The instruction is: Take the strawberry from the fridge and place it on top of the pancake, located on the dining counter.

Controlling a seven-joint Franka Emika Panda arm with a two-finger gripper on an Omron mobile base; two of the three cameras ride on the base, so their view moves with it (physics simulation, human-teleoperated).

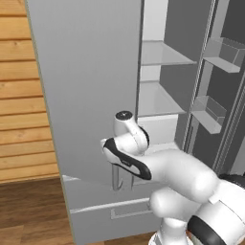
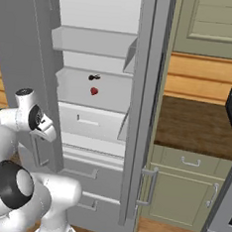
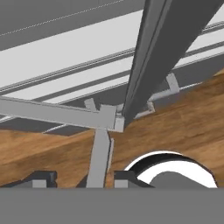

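At the vertical grey bar handle (image 3: 99, 154) of the tall light grey fridge (image 1: 91, 86), gripper (image 3: 78, 178) jaws open around it, lower centre; back off squarely before reaching the tiny red strawberry (image 2: 94, 91).

You had flat, even rendered lighting in all three views, with no glare and no hard cast shadows. The fridge (image 2: 100, 62) interior read bright white against its mid-grey door panels, and the strawberry (image 2: 94, 91) stood out small but distinct. Edges were softly pixelated throughout, and the hand view was steeply tilted, its close surfaces stretched but not blurred.
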